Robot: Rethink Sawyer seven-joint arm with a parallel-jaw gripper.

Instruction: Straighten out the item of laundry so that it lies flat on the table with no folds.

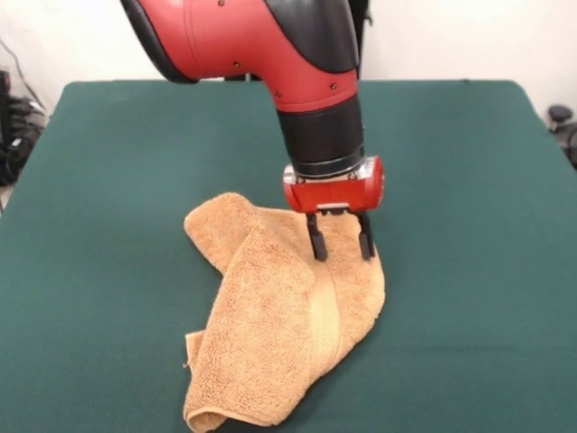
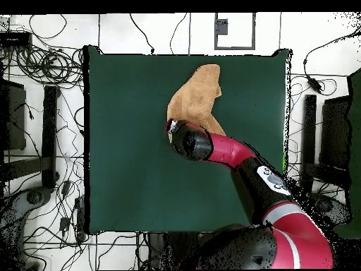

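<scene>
Orange-tan terry towel (image 1: 279,325) crumpled on dark green felt counter (image 1: 469,298) in the front view, folded over itself, with one rounded lobe reaching toward the upper left and a longer folded body running down toward the lower left edge of the picture. Flat woven band visible as a lighter stripe running down the middle of the upper layer. Small corner poking out at the lower left side of the heap. Red and black arm coming down from above, ending in a red wrist block. Gripper (image 1: 341,242) pointing down at a slight tilt over the towel's upper right part, jaws apart, two black fingers (image 1: 317,242) with a clear gap between them, tips at or just above the cloth; contact hard to confirm.

Seen from overhead: towel (image 2: 196,95) lying in the upper middle of the counter (image 2: 127,155), a slanted tan shape, narrower at its top end, close to the far edge but inside it. Arm stretching in from the lower right, its round black end covering the towel's lower end. Gripper (image 2: 173,128) mostly hidden beneath the arm, only a sliver showing beside it.
</scene>
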